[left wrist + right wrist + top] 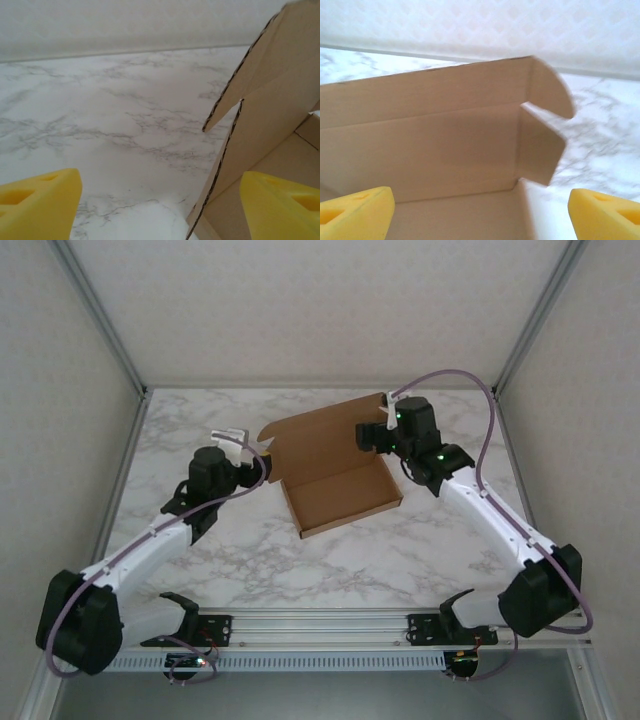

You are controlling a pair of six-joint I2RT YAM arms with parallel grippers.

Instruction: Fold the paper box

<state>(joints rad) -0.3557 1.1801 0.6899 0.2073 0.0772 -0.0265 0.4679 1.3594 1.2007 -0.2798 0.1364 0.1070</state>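
Two arms flank one box [335, 475] on the marble table [250, 560], seen from the top. The box is brown cardboard, near mid-table: a shallow tray with its lid raised along the 12 o'clock side and flaps on the lid's ends.

Left gripper [240, 443] sits at the box's 9 o'clock, just beside the lid's corner, with its jaws apart. From the left wrist, yellow pads [40, 205] occupy both lower corners. The box's cut edge rises at 3 o'clock, by the pad at 4 o'clock (contact cannot be told).

Right gripper [381, 413] sits at the box's 2 o'clock, at the lid's end, jaws likewise apart and nothing clamped. From the right wrist, its pads [355, 212] frame the lid's inner face, with two rounded flaps at 3 o'clock.
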